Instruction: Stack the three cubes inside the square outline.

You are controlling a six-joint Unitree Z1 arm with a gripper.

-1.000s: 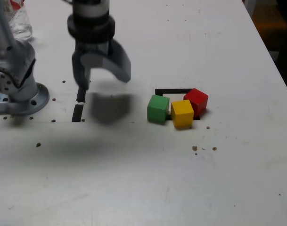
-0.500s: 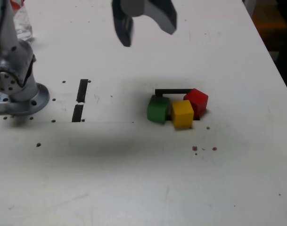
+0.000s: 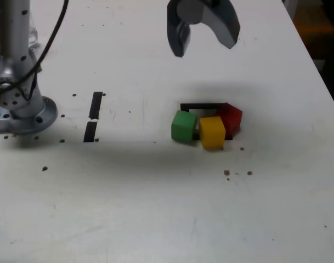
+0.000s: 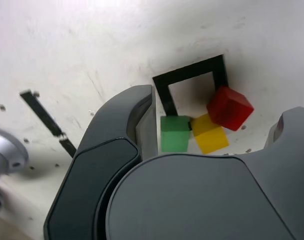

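The grey two-fingered gripper (image 3: 204, 39) hangs above the white table (image 3: 156, 208), jaws spread wide, holding and touching nothing. Below it, toward the near side, the small matte green cube (image 3: 184, 126), yellow cube (image 3: 212, 132) and red cube (image 3: 230, 118) sit clustered in a row along the black tape square outline (image 3: 201, 106), green at the exterior view's left, red at its right.

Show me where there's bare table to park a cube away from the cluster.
Bare table runs across the whole near side, and between the tape strips and the green cube. It is crowded at the square outline, where the yellow cube and red cube crowd its edges.
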